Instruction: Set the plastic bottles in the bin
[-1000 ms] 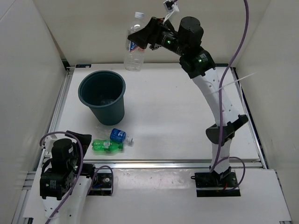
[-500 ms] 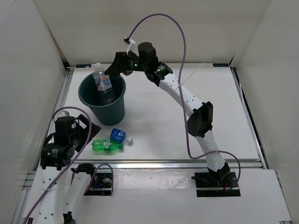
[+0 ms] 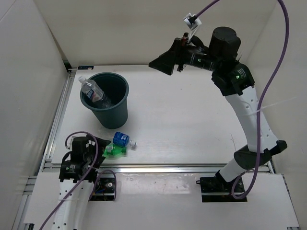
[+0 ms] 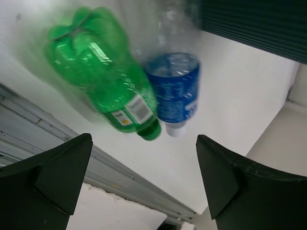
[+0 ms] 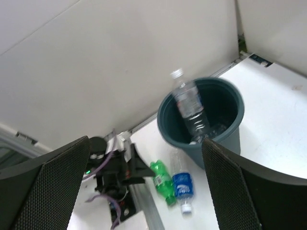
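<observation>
Green bottle (image 4: 103, 81) just beside blue-labelled bottle (image 4: 175, 88)

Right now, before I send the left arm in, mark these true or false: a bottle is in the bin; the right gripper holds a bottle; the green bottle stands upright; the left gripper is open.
1. A clear bottle leans inside the bin, its neck above the rim. True.
2. The right gripper holds a bottle. False: it is open and empty, raised in the air.
3. The green bottle stands upright. False: it lies on its side beside the blue-label bottle.
4. The left gripper is open, close to the green bottle. True.
</observation>
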Controlling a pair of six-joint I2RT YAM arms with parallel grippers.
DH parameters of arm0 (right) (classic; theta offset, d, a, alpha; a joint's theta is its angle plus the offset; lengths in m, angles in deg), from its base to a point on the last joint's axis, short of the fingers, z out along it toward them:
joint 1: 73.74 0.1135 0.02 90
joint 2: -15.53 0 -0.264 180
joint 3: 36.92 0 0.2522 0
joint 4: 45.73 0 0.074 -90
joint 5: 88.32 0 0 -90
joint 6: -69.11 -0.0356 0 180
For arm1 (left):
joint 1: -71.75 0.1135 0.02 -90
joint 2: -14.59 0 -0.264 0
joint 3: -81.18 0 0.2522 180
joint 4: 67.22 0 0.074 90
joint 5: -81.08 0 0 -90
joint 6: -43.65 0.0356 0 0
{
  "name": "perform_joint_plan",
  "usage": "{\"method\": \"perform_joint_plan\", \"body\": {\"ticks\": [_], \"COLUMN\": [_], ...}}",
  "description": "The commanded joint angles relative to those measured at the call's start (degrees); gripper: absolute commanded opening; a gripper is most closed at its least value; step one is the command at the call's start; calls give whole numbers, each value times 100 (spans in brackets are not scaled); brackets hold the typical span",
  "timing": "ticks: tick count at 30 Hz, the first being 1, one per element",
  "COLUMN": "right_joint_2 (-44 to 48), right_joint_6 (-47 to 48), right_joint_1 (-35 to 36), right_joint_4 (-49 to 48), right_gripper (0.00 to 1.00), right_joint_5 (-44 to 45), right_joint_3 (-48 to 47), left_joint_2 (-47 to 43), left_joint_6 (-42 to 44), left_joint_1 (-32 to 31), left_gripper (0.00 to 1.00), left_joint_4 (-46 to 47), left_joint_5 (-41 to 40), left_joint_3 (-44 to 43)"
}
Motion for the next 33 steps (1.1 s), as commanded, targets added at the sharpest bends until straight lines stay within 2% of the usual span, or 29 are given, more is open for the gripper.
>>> {"method": "perform_joint_plan", "body": {"ticks": [1,7,12,14,15,16,17,18,21,22,25,26,27,30,33], "right_joint_2": [-200,73,135,196,257,310,311,311,363,363,363,363,363,363,302], "right_joint_6": [279,384,508,508,508,508,508,508,456,455,455,455,455,403,402], "right_joint_1": [72,-51,-296,-384,-446,-551,-552,-639,-762,-763,-833,-886,-886,-886,-886], "right_joint_4": [940,1143,1476,1477,1477,1477,1477,1477,1477,1477,1477,1477,1477,1477,1477], "right_gripper": [100,100,100,100,100,100,100,100,100,100,100,100,100,100,100], "right_joint_5": [-273,-220,-220,-272,-273,-273,-273,-325,-326,-326,-326,-326,-326,-326,-326], "right_joint_3": [254,535,535,613,666,719,772,851,921,922,975,1044,1045,1106,1106], "left_joint_2": [-54,1157,2194,2398,2468,2530,2530,2530,2259,2093,1898,1845,1845,2064,2704], "left_joint_6": [-1162,-1234,-1216,-1295,-1357,-1357,-1357,-1357,-1541,-1542,-1595,-1673,-1735,-1701,-1044], "left_joint_1": [-25,-25,-25,-25,-25,-25,27,28,28,28,28,28,28,28,28], "left_gripper": [100,100,100,88,68,56,49,47,51,53,49,48,48,48,48], "left_joint_4": [610,681,1566,1762,1762,1762,1693,1570,500,227,-959,-1258,-1757,-2017,-1325], "left_joint_5": [134,-261,-51,11,11,63,64,64,-50,-111,-165,-365,-445,-603,-604], "left_joint_3": [436,436,656,770,831,832,832,745,201,-262,-1221,-1973,-2355,-3832,-5203]}}
